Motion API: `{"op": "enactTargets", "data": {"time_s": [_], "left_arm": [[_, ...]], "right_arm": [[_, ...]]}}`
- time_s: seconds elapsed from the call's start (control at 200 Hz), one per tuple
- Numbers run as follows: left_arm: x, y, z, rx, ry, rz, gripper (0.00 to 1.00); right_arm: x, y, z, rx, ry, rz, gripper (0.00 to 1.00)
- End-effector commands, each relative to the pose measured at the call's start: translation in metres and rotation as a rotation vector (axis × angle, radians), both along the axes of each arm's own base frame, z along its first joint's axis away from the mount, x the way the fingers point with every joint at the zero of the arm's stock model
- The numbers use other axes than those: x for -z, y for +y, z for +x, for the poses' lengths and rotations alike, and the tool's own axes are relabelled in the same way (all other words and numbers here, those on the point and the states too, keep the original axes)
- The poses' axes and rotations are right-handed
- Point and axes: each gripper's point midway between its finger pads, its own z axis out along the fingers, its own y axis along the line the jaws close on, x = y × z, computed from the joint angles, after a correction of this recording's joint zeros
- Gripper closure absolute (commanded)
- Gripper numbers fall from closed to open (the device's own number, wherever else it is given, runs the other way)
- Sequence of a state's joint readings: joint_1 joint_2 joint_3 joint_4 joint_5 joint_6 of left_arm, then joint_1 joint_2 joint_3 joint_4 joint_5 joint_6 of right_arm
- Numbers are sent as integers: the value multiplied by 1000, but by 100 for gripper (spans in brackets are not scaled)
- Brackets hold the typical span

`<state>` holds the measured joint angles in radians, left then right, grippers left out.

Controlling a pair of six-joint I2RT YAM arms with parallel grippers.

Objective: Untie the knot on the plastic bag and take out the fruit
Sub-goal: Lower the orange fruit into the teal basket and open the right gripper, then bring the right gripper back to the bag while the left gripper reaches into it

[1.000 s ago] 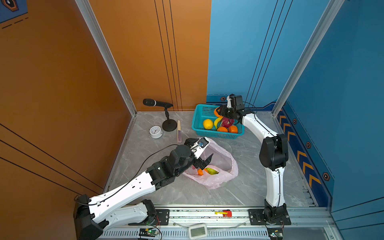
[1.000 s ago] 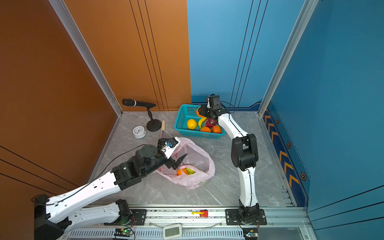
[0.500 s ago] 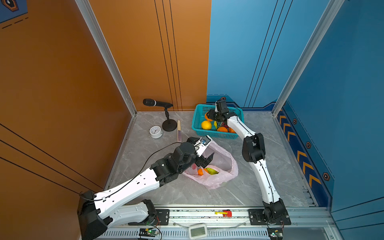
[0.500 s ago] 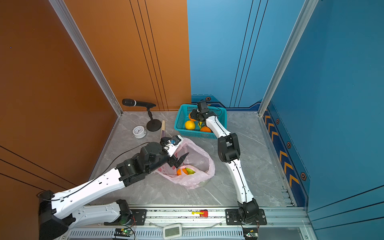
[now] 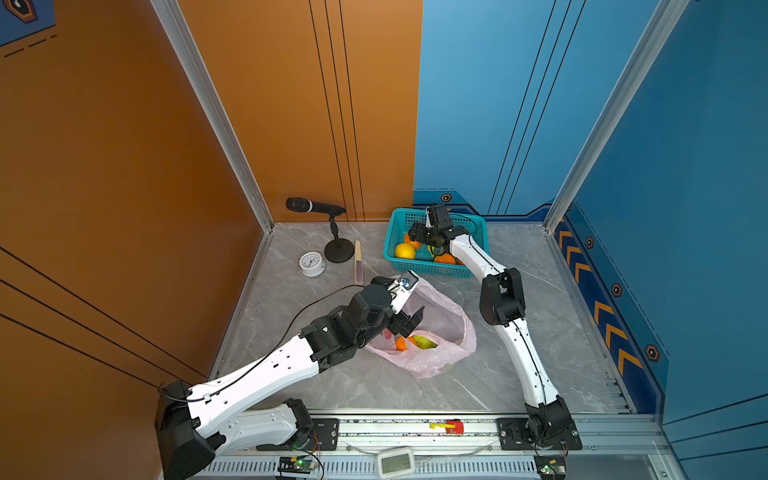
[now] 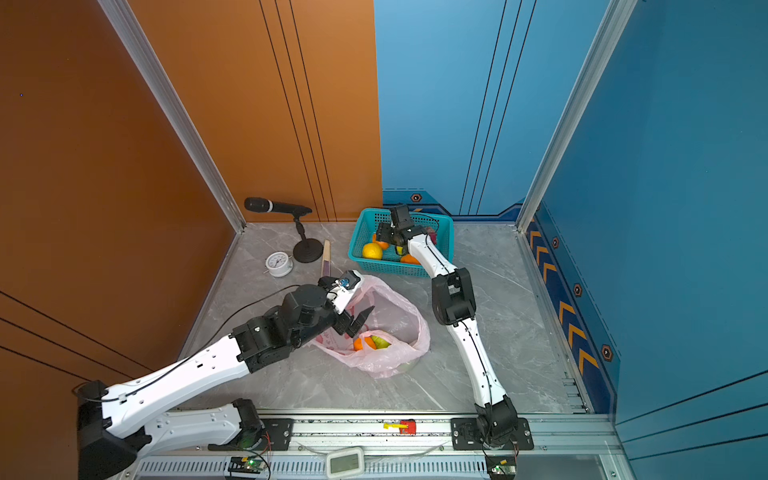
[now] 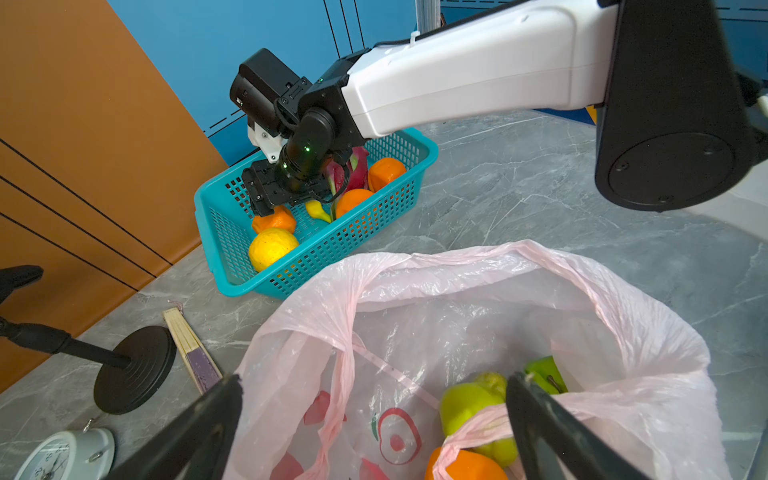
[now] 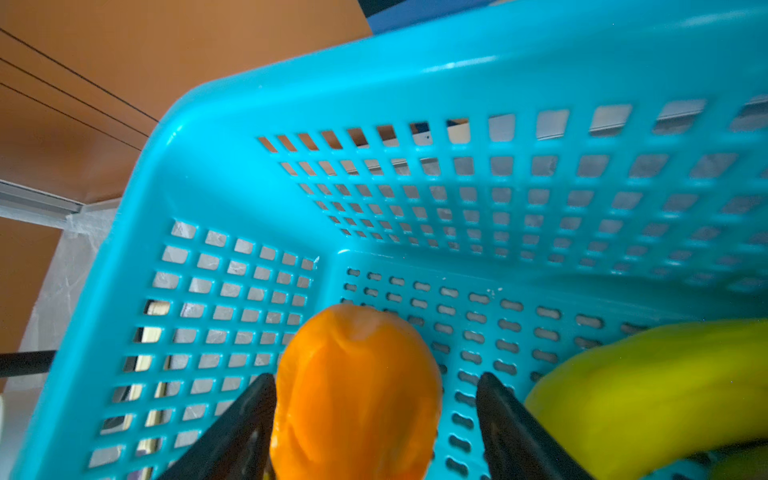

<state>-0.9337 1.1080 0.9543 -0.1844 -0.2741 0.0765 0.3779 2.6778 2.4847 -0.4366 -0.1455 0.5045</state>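
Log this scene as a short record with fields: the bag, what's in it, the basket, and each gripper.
plastic bag: on the table, mouth wide open
in bag: bagged orange, green fruit
basket: teal, behind the bag
in basket: yellow citrus, dragon fruit, banana, several oranges
left gripper: open, at the bag's mouth, holding nothing
right gripper: open, down in the basket, basket orange between its fingers with a gap on one side
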Motion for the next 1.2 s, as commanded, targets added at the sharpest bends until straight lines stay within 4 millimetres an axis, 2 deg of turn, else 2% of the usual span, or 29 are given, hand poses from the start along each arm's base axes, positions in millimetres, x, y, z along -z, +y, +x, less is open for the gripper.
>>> {"op": "enactTargets", "data": {"time_s": [0.0, 0.165, 0.31, 0.456, 0.471, 0.481, 0.496, 0.691, 0.701, 0.941, 1.096, 1.196], "left_arm": [[-10, 6, 2, -29, 2, -31, 1], [-12, 5, -3, -20, 12, -60, 1], [-13, 8, -7, -24, 23, -86, 0], [-12, 11, -10, -36, 43, -111, 0], [-12, 11, -11, -36, 46, -114, 0], [-12, 11, -11, -38, 47, -115, 0], [-12, 11, -11, -39, 50, -119, 0], [-12, 10, -20, -20, 63, -134, 0], [-12, 11, -20, -20, 63, -135, 0], [-1, 8, -30, 3, 102, -125, 0], [5, 6, -34, 16, 114, -118, 1], [9, 5, -36, 15, 122, -116, 2]], "right_arm": [[-77, -4, -10, -34, -79, 3, 20], [-122, -12, -25, -45, -123, 3, 18], [-161, -22, -47, -52, -162, -5, 16], [-194, -37, -78, -47, -203, -12, 16], [-193, -38, -80, -47, -200, -15, 16], [-203, -41, -85, -45, -219, -11, 16], [-209, -43, -89, -44, -228, -9, 16], [-248, -67, -137, -19, -303, -9, 15], [-242, -68, -141, -20, -290, -15, 15], [-259, -96, -216, 4, -343, -26, 14], [-253, -104, -263, 1, -353, -45, 13], [-242, -105, -288, -21, -341, -57, 13]]}}
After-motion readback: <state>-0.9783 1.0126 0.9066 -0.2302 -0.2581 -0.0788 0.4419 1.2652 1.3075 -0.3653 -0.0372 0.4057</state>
